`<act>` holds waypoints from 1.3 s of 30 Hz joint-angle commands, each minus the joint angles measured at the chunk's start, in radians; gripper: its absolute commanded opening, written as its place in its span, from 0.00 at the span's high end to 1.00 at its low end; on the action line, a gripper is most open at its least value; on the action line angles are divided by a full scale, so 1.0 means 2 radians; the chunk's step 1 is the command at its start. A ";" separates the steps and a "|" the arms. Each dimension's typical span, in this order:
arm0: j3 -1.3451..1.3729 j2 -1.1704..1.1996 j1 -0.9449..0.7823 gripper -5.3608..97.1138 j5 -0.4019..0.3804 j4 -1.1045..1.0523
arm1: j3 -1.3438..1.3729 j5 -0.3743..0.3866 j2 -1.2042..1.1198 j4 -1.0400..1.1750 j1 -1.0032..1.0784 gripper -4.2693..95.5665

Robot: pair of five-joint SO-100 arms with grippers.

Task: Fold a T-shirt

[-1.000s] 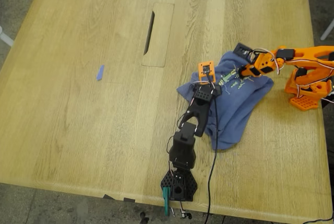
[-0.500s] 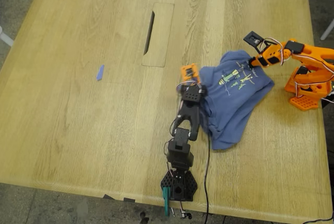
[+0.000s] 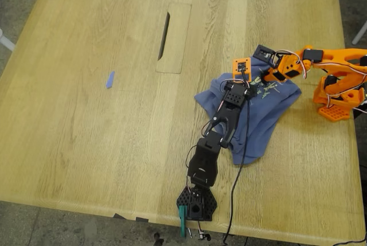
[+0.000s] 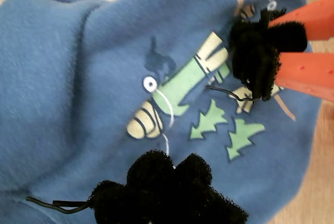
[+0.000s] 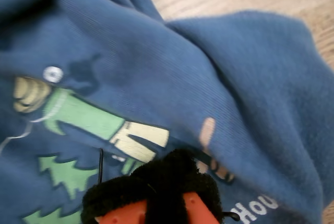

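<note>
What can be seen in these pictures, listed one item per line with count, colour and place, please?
T-shirt: one, blue-purple with a green cartoon print, crumpled toward the exterior view's right.
Table: one, light wood, fills the exterior view.
Cable slot panel: one, wood with a dark slit, upper middle of the table.
Tape piece: one, blue, toward the exterior view's left.
My first gripper: one, black fuzzy pads, on the black arm, over the shirt's print.
My second gripper: one, orange with black pads, on the orange arm, at the print.
</note>
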 commanded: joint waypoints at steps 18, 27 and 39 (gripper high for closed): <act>0.156 0.169 -0.128 0.93 -0.005 -0.006 | 0.016 0.002 0.090 0.031 0.160 0.96; 0.195 0.318 -0.239 0.93 -0.004 0.050 | -0.028 -0.003 0.189 0.132 0.332 0.96; 0.450 0.580 -0.535 0.94 -0.006 0.019 | 0.142 -0.008 0.401 0.193 0.607 0.96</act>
